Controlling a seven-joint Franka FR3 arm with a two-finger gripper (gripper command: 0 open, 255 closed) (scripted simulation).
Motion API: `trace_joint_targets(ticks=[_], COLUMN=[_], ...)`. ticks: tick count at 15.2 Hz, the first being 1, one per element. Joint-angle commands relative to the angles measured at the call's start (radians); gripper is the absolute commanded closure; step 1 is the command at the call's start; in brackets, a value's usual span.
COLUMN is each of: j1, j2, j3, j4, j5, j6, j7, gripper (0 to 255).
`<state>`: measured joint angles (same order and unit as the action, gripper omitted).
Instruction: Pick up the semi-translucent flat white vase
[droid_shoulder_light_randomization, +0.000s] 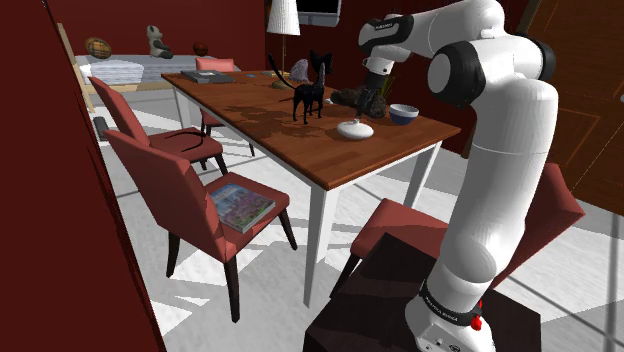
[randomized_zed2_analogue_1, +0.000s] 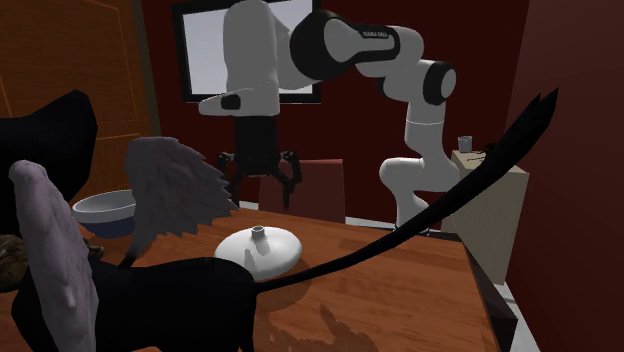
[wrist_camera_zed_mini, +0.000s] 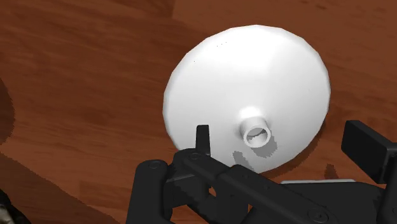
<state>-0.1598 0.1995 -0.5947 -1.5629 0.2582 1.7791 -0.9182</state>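
Note:
The flat white vase (droid_shoulder_light_randomization: 355, 129) (randomized_zed2_analogue_1: 260, 247) (wrist_camera_zed_mini: 248, 83) lies near the edge of the brown wooden table (droid_shoulder_light_randomization: 270, 130). It is a wide disc with a short narrow neck pointing up. My black gripper (droid_shoulder_light_randomization: 375, 98) (randomized_zed2_analogue_1: 261, 180) (wrist_camera_zed_mini: 286, 145) hangs above it, open, with its fingers apart and touching nothing. In the wrist view the vase's neck lies between the two fingertips (wrist_camera_zed_mini: 202, 136) and well below them.
A black winged cat figure (droid_shoulder_light_randomization: 308, 95) (randomized_zed2_analogue_1: 120, 290) stands on the table close to the vase. A blue and white bowl (droid_shoulder_light_randomization: 404, 113) (randomized_zed2_analogue_1: 105, 208) sits on the vase's other side. Red chairs (droid_shoulder_light_randomization: 190, 200) line the table, one holding a book (droid_shoulder_light_randomization: 240, 206).

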Motion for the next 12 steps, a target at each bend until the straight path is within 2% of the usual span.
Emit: trace_joint_targets(ticks=[1, 6, 7, 12], j1=[-0.001, 0.003, 0.003, 0.003], j2=[0.006, 0.006, 0.006, 0.007], j3=[0.001, 0.003, 0.003, 0.003], j4=[-0.017, -0.065, -0.063, -0.062], j5=[0.005, 0.007, 0.007, 0.008], j6=[0.022, 0.069, 0.068, 0.068], j7=[-0.007, -0.014, -0.013, -0.013], gripper=[0, 0, 255, 255])
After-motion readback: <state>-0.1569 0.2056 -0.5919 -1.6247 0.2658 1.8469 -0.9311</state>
